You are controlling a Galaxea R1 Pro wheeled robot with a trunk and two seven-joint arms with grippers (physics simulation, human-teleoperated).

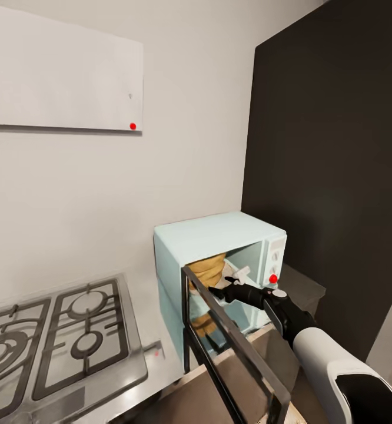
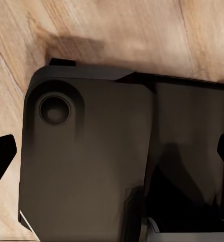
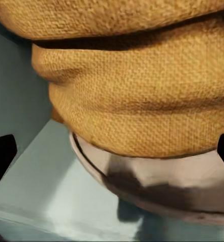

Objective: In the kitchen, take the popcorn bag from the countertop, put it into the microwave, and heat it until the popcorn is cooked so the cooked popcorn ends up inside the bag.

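- Against the pale wall, beside a tall dark panel [image 1: 331, 165], the microwave [image 1: 213, 235] stands on the countertop [image 1: 155, 359]: a mint-blue box with smooth flat sides and a side panel of knobs.
- Its door [image 1: 231, 341], dark glass in a grey frame, is swung open toward the camera and crosses the front of the cavity, hiding the lower part of it.
- A white wall cabinet [image 1: 60, 76] hangs higher up; a black-grated hob [image 1: 55, 335] is set into the grey metal surface at the left and is cut off by the picture's edge.
- The popcorn bag [image 3: 137, 91] sits inside the microwave on a pale round turntable [image 3: 157, 186]; its tan burlap weave bulges in soft folds. Its mouth is out of sight.
- The right gripper [image 1: 219, 290] reaches into the cavity just beside the sack; in the wrist view its dark fingertips [image 3: 1, 156] stand wide apart at either side, pinching nothing.
- The left gripper [image 2: 112, 166] hangs over a dark moulded part of the robot and wood-grain floor [image 2: 117, 30], fingertips spread.
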